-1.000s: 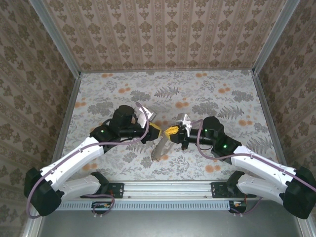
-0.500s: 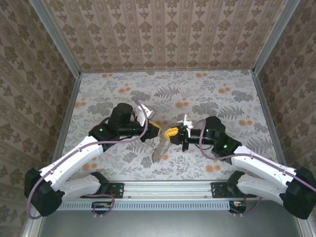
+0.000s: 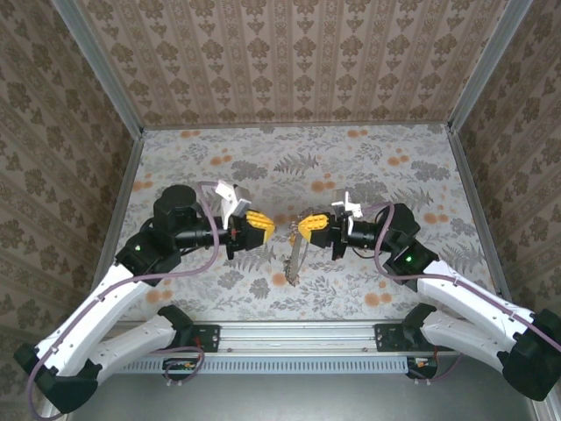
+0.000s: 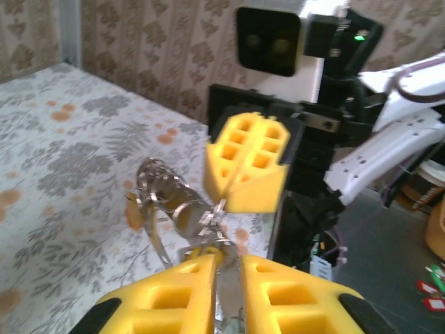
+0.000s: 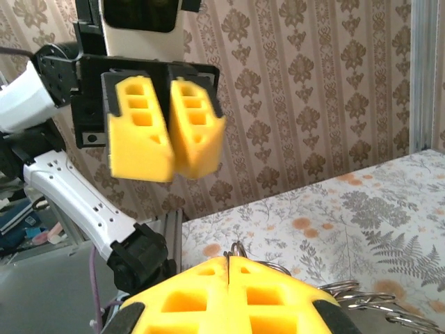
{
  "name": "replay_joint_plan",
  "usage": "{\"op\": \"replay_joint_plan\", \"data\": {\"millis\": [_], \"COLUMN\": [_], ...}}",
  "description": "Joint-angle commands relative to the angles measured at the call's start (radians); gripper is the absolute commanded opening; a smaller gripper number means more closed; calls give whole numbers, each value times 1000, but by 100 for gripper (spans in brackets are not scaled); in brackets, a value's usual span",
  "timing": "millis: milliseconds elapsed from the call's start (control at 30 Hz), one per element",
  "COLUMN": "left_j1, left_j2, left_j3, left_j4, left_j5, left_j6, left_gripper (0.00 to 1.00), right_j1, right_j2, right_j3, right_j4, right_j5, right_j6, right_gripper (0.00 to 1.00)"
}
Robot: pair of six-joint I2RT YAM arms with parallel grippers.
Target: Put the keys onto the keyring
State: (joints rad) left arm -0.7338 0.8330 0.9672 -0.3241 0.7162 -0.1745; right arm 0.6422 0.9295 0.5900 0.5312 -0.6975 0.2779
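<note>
visibly, the keyring [image 3: 294,261] hangs beneath the right tool [image 3: 306,230], pinched there.

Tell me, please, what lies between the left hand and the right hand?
A tangle of thin silvery metal rings, hanging from the shut right hand and clear of the left hand; the left wrist view shows it.

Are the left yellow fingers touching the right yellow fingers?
Apart. The top view shows a gap of flowery table between the left fingers and the right fingers; their tips face each other without meeting.
</note>
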Motion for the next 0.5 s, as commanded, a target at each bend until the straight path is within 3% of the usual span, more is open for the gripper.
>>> {"op": "replay_joint_plan", "data": {"millis": [0, 133, 467], "left_j1": [-38, -87, -87], "left_j2": [9, 36, 75], "left_j3": [24, 21, 7], "left_j4": [41, 52, 128], "left_j5": [121, 115, 86], "left_j6": [12, 41, 65], "left_gripper": [16, 12, 10], "right_j1": [-9, -10, -10], "right_j2": [-1, 11, 13], "right_j3": [49, 66, 76], "right_j4": [104, 115, 115], "right_j5": [-50, -80, -126], "right_j6": [61, 79, 93], "right_gripper": [0, 0, 0]}}
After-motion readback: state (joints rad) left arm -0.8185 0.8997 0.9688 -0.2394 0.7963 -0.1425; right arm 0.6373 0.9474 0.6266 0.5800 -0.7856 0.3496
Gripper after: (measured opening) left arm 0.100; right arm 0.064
